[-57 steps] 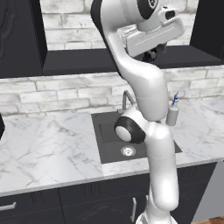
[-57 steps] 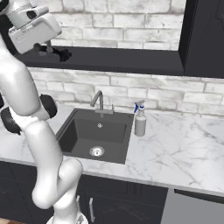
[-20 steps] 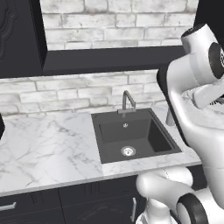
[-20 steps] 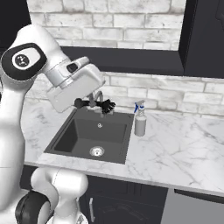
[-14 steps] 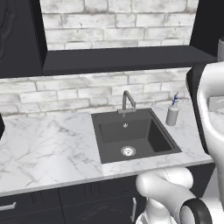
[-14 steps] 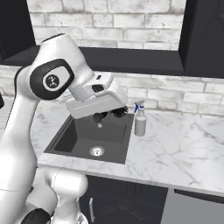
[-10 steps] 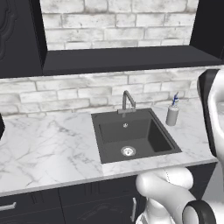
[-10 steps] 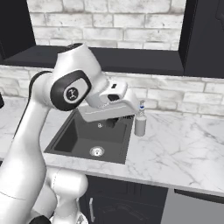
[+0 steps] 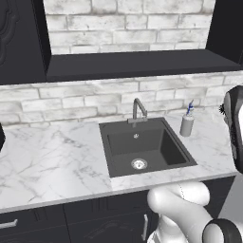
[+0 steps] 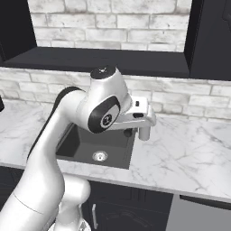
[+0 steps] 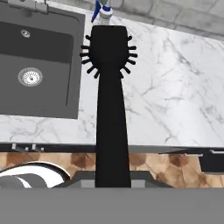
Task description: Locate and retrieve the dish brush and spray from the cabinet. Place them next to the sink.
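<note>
The all-black dish brush (image 11: 111, 100) runs up the middle of the hand view, handle low and bristle head high, with my gripper (image 11: 113, 180) shut on the handle's end. It hangs over the white marble to the right of the sink (image 11: 39, 65). The spray (image 9: 186, 124) stands upright on the counter by the sink's (image 9: 142, 147) far right corner; its blue-and-white nozzle (image 11: 101, 11) peeks out just past the brush head. The cabinet (image 9: 133, 64) is the long black shelf above the brick wall, bare where it shows. In the right base view my hand hides the spray.
A steel faucet (image 9: 138, 108) rises behind the basin. Marble counter (image 11: 175, 87) spreads to the right of the sink and more (image 9: 52, 156) to its left. Dark cabinet fronts with bar handles (image 9: 142, 228) run below. My arm (image 10: 99, 113) arches over the sink.
The arm has swung from above the sink to its right side, carrying the brush with it. In the left base view the arm has slid out to the right edge, uncovering the spray.
</note>
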